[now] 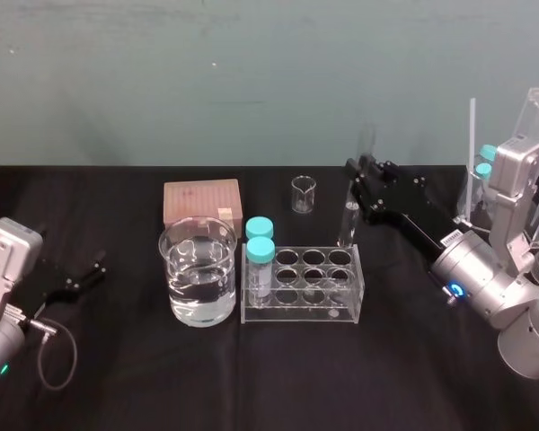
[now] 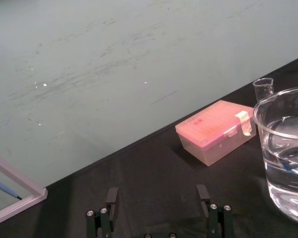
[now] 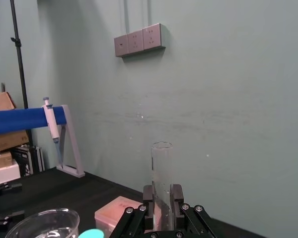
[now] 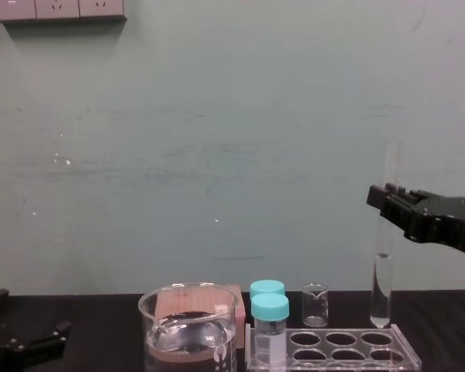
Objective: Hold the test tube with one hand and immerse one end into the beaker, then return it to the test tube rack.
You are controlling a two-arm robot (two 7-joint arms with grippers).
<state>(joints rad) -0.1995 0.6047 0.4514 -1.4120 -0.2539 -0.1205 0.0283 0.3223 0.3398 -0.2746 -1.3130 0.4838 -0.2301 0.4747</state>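
Observation:
The test tube, long and clear, stands upright with my right gripper shut on its upper half. Its rounded end hangs just above the far right corner of the test tube rack. From the head view the test tube rises behind the rack, with the right gripper reaching in from the right. In the right wrist view both fingers press the tube. The beaker, part full of clear liquid, sits left of the rack. My left gripper rests open on the table at far left.
Two teal-capped vials stand in the rack's left holes. A pink tip box and a tiny beaker sit behind. A clear pipette stand is at the right edge. Black cloth covers the table.

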